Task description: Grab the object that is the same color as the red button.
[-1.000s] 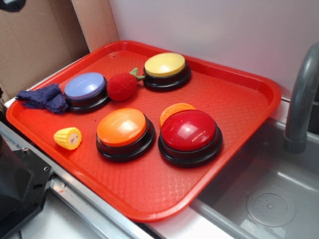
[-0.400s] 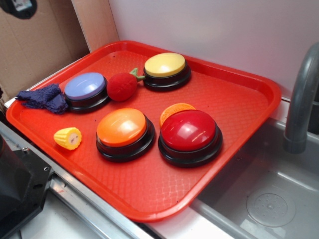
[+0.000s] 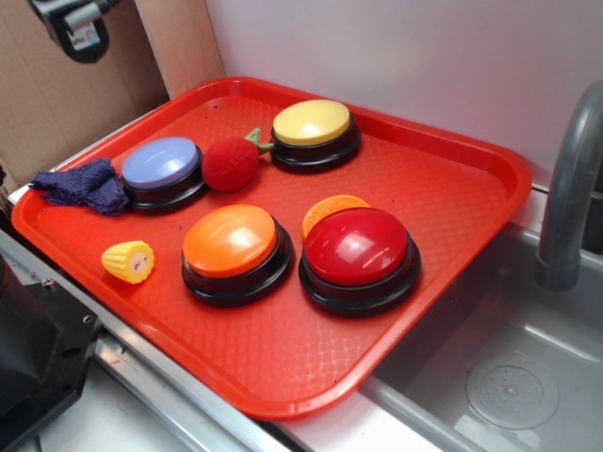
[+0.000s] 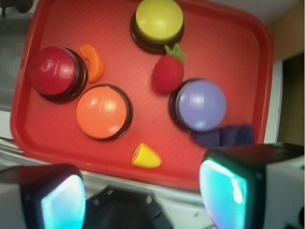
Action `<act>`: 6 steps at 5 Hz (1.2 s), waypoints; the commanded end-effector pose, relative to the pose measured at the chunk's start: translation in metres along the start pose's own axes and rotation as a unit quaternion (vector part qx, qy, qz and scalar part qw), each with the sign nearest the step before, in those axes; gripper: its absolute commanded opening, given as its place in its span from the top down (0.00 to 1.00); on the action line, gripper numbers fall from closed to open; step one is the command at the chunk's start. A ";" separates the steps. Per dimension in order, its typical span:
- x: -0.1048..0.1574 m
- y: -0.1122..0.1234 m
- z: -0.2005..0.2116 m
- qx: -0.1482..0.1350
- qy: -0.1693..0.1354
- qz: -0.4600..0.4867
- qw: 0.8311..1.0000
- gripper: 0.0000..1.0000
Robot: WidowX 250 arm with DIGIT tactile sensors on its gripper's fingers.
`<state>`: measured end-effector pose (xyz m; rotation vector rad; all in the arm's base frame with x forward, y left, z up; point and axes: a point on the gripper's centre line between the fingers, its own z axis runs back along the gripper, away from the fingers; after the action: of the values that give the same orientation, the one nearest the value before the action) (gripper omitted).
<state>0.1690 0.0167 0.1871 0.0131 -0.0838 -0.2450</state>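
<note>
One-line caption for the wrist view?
Open tool high above red tray: red toy fruit between yellow button and purple button.

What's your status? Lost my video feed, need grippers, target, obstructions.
Gripper open, high above the tray, holding nothing. Red toy fruit untouched between purple button and yellow button. Nothing on top of it.

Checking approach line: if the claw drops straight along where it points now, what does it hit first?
Probably the near tray edge beside the yellow cone toy, not the red fuzzy fruit; depth unclear.
</note>
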 end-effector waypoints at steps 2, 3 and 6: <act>0.040 0.026 -0.047 0.046 -0.051 -0.053 0.996 0.00; 0.051 0.029 -0.066 0.037 -0.058 -0.063 0.996 0.00; 0.069 0.039 -0.121 0.035 -0.034 -0.059 0.997 0.00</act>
<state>0.2499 0.0360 0.0636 0.0650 -0.1267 -0.3700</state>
